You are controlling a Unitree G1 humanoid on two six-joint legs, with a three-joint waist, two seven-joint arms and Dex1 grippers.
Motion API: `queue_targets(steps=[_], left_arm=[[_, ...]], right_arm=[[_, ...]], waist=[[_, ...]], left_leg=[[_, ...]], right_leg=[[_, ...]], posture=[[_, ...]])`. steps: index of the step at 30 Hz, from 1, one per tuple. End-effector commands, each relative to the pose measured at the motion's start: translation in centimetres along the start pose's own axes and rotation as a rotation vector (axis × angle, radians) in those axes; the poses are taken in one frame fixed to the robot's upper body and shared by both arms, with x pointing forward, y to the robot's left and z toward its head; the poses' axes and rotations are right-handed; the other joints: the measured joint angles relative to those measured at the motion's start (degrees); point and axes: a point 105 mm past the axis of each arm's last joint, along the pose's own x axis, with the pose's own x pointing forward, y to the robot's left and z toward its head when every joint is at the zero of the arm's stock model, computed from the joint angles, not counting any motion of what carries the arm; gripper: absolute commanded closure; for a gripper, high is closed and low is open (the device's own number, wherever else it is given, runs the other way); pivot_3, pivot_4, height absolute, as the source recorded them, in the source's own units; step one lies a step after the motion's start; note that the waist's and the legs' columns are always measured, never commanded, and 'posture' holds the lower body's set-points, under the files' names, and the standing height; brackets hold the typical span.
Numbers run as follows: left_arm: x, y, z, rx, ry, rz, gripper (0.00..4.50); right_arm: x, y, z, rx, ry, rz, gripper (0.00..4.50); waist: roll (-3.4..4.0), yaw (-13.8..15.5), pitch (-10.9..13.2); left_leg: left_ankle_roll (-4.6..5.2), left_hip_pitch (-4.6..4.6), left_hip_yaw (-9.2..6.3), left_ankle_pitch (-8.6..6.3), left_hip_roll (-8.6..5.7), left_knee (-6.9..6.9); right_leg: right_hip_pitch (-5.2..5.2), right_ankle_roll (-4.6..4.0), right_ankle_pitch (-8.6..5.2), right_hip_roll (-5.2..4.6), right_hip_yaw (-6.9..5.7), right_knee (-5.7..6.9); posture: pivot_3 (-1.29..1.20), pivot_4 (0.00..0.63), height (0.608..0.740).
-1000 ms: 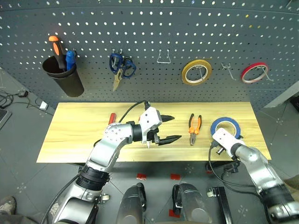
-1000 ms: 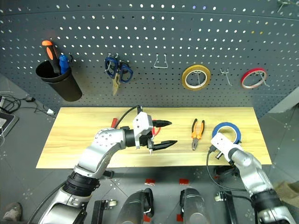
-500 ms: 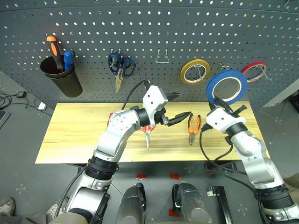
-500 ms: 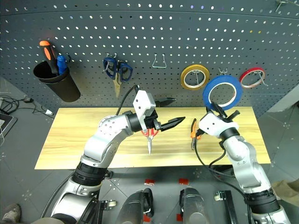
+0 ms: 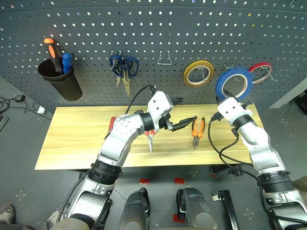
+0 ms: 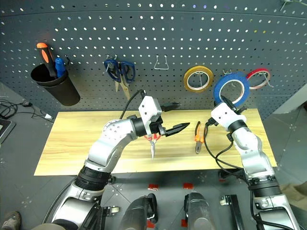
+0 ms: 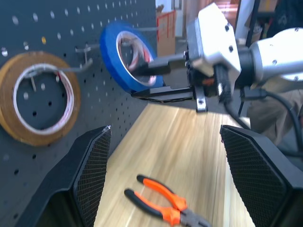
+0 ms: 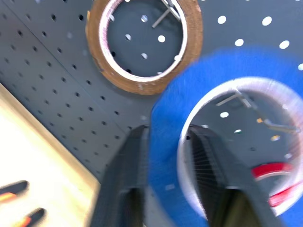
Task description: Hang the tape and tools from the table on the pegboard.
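The blue tape (image 5: 222, 85) is up against the dark pegboard (image 5: 153, 33), between the yellow and red rolls, and a metal hook (image 8: 235, 99) shows through its hole. My right gripper (image 5: 229, 98) is opening around the ring's lower rim, one finger inside the hole. My left gripper (image 5: 184, 111) hovers open and empty over the middle of the wooden table (image 5: 72, 139). Under it lie the red-handled scissors (image 5: 150, 139), blades toward the front edge. The orange-and-black pliers (image 5: 197, 129) lie to their right. A red handle, the screwdriver (image 5: 111, 124), peeks out behind my left arm.
On the pegboard hang a black cup (image 5: 60, 84) holding an orange-handled screwdriver, blue-handled scissors (image 5: 123, 67), a bare hook (image 5: 165, 58), a yellow roll (image 5: 198, 73) and a red roll (image 5: 259, 71).
My right gripper lifted the blue tape off the table's right end and carried it up to the pegboard hook. The left gripper rose slightly and stayed open.
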Motion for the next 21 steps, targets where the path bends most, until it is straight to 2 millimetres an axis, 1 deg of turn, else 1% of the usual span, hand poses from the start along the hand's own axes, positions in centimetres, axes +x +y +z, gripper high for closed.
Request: queue_targets(steps=[1,2,5,6,7,8,9,10,12,14,17,21], left_arm=[[-1.9,0.4,-1.4,0.026,0.065,0.008,0.62],[-2.4,0.6,-1.7,0.022,0.082,0.015,0.62],[-4.7,0.6,-3.0,0.044,0.163,0.001,0.62],[-5.4,0.4,-3.4,0.047,0.187,-0.012,0.62],[-6.6,0.1,-4.0,0.040,0.225,-0.034,0.62],[-8.1,-0.2,-4.8,0.032,0.274,-0.058,0.62],[-9.3,-0.4,-5.4,0.027,0.315,-0.079,0.62],[-10.3,-0.6,-5.9,0.029,0.349,-0.098,0.62],[-11.2,-0.8,-6.1,0.045,0.377,-0.118,0.62],[-12.0,-1.0,-6.0,0.053,0.381,-0.138,0.62],[-12.4,-1.4,-6.2,0.084,0.402,-0.159,0.62],[-12.3,-1.8,-6.2,0.088,0.399,-0.167,0.62]], right_arm=[[-1.2,0.5,0.2,0.098,0.020,-0.009,1.52],[-1.5,0.8,0.2,0.118,0.032,-0.006,1.16],[-2.6,2.5,0.4,0.227,0.086,0.023,0.13],[-3.0,3.1,0.5,0.261,0.104,0.037,0.03],[-3.4,4.4,0.7,0.313,0.130,0.066,0.03],[-3.8,6.0,1.0,0.377,0.167,0.111,0.03],[-4.1,7.1,1.1,0.436,0.204,0.135,0.03],[-4.2,7.9,1.1,0.499,0.251,0.146,0.03],[-4.0,8.6,0.7,0.591,0.334,0.131,0.03],[-3.0,9.5,-0.2,0.704,0.450,0.101,0.03],[-1.6,11.1,-1.1,0.792,0.589,0.107,0.03],[-0.3,11.4,-2.9,0.872,0.737,0.031,0.03]], waist=[[0.01,-0.08,0.01],[0.04,-0.09,0.03],[0.06,-0.17,0.08],[0.10,-0.24,0.10],[0.13,-0.25,0.13],[0.16,-0.27,0.15],[0.19,-0.33,0.17],[0.19,-0.46,0.17],[0.39,-0.25,0.39],[0.39,-0.07,0.48],[0.41,0.03,0.50],[0.44,0.06,0.54]], left_leg=[[0.00,0.00,-0.01,0.00,0.02,-0.01],[0.00,0.01,-0.02,0.00,0.05,-0.03],[0.00,0.01,-0.01,0.00,0.03,-0.01],[0.00,0.01,-0.01,0.00,0.04,-0.01],[0.00,0.02,-0.02,-0.01,0.05,-0.01],[0.00,0.02,-0.02,-0.01,0.05,-0.02],[0.00,0.02,-0.02,-0.01,0.08,-0.03],[0.00,0.03,-0.03,-0.01,0.11,-0.05],[-0.01,0.01,-0.04,-0.01,0.15,-0.07],[0.00,-0.05,-0.02,-0.01,0.08,-0.03],[0.03,-0.08,-0.01,-0.02,0.04,0.00],[0.01,-0.13,-0.01,-0.01,0.04,-0.07]], right_leg=[[0.00,0.00,0.00,0.00,0.01,0.00],[0.00,0.00,0.00,0.01,0.00,0.00],[-0.02,0.00,0.00,-0.01,0.04,0.02],[-0.02,0.00,0.00,-0.01,0.05,0.03],[-0.02,0.00,0.00,-0.01,0.06,0.04],[-0.05,-0.01,0.00,-0.01,0.06,0.05],[-0.06,-0.01,-0.01,0.00,0.06,0.05],[-0.09,-0.02,-0.01,0.02,0.07,0.06],[-0.13,-0.03,-0.02,0.04,0.09,0.07],[-0.21,-0.07,0.00,-0.03,0.13,0.09],[-0.23,-0.18,0.11,-0.08,0.13,0.08],[-0.32,-0.21,0.12,-0.06,0.10,0.09]], posture=[[-0.25,0.295,0.740],[-0.26,0.298,0.740],[-0.26,0.301,0.740],[-0.26,0.307,0.740],[-0.26,0.309,0.740],[-0.26,0.309,0.740],[-0.25,0.311,0.740],[-0.25,0.311,0.740],[-0.24,0.312,0.740],[-0.24,0.317,0.740],[-0.23,0.319,0.740],[-0.22,0.324,0.740]])
